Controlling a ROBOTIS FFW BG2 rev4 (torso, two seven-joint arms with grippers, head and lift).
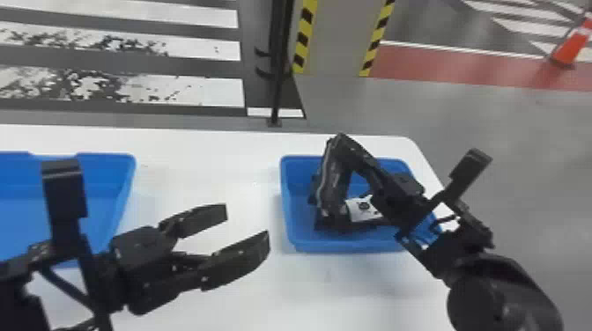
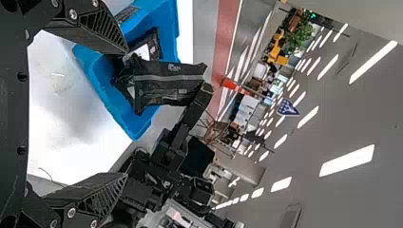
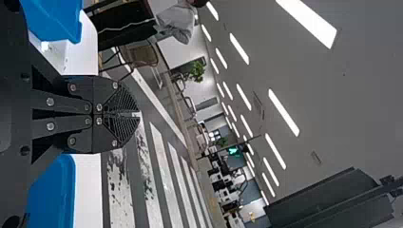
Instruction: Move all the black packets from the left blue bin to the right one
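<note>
My left gripper (image 1: pixel 246 224) stands open over the table between the bins, nothing between its fingers; in the left wrist view its fingertips (image 2: pixel 127 113) are wide apart. My right gripper (image 1: pixel 342 140) is above the right bin (image 1: pixel 285 211), shut on the top of a black packet (image 1: pixel 331 182) that hangs upright into the bin. In the right wrist view the gripper (image 3: pixel 137 115) has its fingers together. Below lies dark packaging with a white label (image 1: pixel 362 208). The left bin (image 1: pixel 127 176) is partly behind the left arm. The held packet (image 2: pixel 166 83) also rises from the bin in the left wrist view.
The white table (image 1: pixel 211 171) carries both bins, with its bare middle between them. A black post (image 1: pixel 276 66) stands beyond the back edge. An orange cone (image 1: pixel 570 47) is farther off on the floor.
</note>
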